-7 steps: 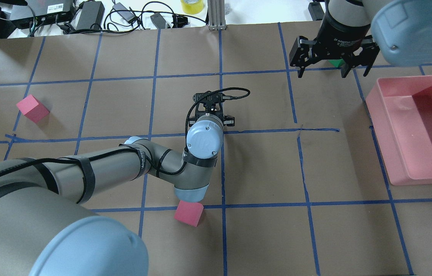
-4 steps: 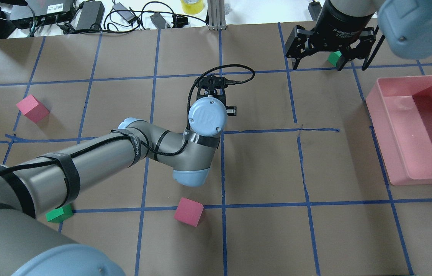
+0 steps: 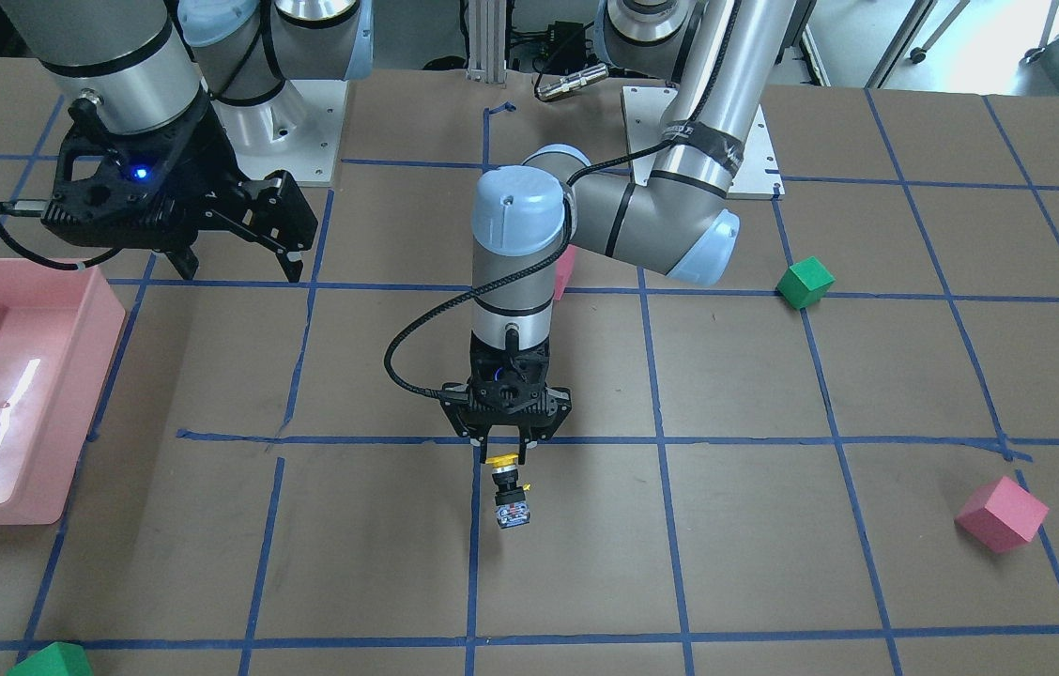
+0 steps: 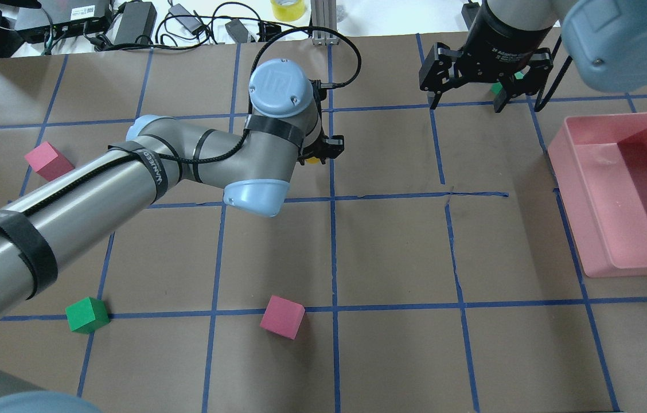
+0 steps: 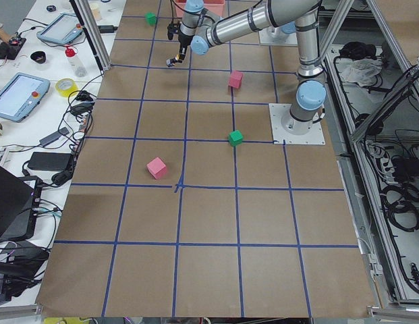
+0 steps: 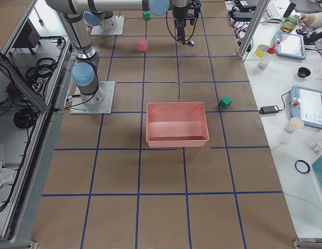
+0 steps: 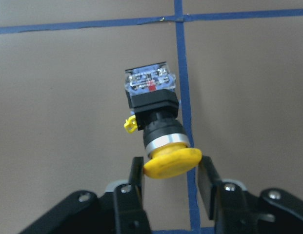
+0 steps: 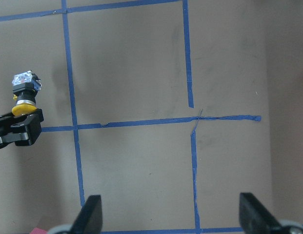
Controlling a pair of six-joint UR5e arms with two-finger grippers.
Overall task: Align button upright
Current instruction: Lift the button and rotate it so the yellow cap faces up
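Higher above the blue-taped brown table (image 3: 774, 563) than before, left gripper (image 7: 171, 168) is clamping the button (image 7: 152, 102) by its cap, aloft; right gripper (image 3: 238, 270) is hanging spread. Overhead is showing only a yellow sliver.

Brown table (image 4: 392, 252), blue tape grid (image 4: 334, 246)

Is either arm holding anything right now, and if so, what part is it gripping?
The left gripper holds the button by its yellow cap, pinched from both sides, with the black base pointing away. The right gripper is open and empty.
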